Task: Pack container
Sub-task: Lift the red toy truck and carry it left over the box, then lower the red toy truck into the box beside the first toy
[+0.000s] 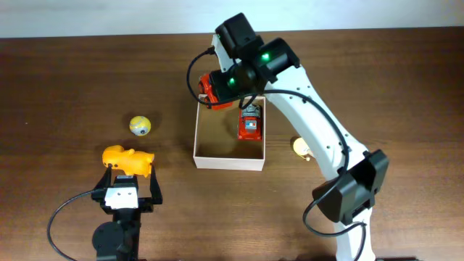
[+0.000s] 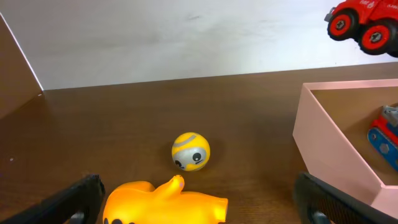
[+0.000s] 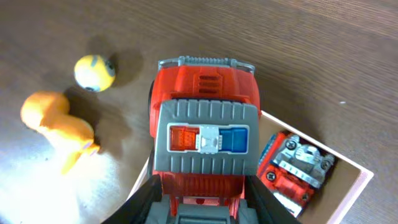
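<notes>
Your right gripper (image 3: 202,208) is clamped on the red toy truck (image 3: 205,118), one finger on each side of its body, with the grey roof and its red-and-blue light bar facing the wrist camera. In the overhead view the truck sits just above centre frame, held over the upper left corner of the container (image 1: 217,141). The left wrist view shows it in the upper right corner, in the air and clear of the box rim.

The container stands at centre frame on the dark wooden table (image 1: 72,87), its open top up. A small red and blue vehicle (image 1: 251,123) lies inside against the right wall, in the upper part.

Your left gripper (image 1: 131,185) sits at lower left of the overhead view with its jaws spread wide and nothing between them. The yellow animal toy (image 1: 128,159) lies just in front of its fingertips. The yellow ball (image 1: 141,126) rests above that toy, apart from it. A small pale object (image 1: 299,146) lies just right of the container; you cannot tell what it is.
</notes>
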You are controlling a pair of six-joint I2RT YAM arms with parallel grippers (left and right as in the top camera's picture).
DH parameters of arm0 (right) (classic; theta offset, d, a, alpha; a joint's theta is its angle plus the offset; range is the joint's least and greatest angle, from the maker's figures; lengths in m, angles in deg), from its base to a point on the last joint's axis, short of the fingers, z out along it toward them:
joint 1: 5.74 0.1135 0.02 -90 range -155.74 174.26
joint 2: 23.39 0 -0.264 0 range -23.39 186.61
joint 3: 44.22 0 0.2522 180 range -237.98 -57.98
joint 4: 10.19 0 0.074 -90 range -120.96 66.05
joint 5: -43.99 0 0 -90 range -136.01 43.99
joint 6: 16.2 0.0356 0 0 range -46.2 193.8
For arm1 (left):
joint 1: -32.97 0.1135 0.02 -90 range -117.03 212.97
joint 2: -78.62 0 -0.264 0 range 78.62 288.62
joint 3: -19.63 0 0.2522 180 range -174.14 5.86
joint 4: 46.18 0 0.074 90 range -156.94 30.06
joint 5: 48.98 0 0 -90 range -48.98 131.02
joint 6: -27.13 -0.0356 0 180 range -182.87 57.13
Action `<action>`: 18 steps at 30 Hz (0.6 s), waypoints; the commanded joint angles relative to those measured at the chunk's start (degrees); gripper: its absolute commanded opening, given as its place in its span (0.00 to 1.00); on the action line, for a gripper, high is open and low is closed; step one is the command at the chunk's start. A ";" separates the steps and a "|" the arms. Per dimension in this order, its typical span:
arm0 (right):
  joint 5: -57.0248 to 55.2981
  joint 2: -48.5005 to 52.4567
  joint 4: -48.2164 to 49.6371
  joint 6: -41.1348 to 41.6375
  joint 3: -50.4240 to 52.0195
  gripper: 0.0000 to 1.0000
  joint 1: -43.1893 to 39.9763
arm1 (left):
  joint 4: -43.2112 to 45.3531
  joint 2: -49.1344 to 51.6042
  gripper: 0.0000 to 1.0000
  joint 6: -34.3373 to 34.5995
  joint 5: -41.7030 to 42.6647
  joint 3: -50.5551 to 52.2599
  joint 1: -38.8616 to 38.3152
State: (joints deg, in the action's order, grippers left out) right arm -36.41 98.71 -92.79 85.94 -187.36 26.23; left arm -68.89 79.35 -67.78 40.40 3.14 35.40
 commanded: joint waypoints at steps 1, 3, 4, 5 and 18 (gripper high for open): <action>-5.31 0.83 0.07 7.82 -0.74 0.36 1.33 | 0.04 -0.37 0.99 -0.50 0.68 0.24 0.35; -6.10 1.55 0.13 10.67 -0.26 0.36 1.79 | 0.04 -0.37 0.99 -0.52 0.68 0.24 0.35; -6.49 2.05 0.22 12.22 0.00 0.36 1.97 | 0.04 -0.37 0.99 -0.52 0.68 0.24 0.35; -6.97 2.40 0.26 14.10 0.44 0.36 2.14 | 0.04 -0.37 0.99 -0.52 0.68 0.24 0.35; -10.86 6.86 0.48 23.63 1.90 0.36 5.95 | 0.04 -0.37 0.99 -0.50 0.66 0.24 0.35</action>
State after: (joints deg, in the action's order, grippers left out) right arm -44.19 105.62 -92.53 106.38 -185.53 31.10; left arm -68.89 79.35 -67.78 40.40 3.14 35.40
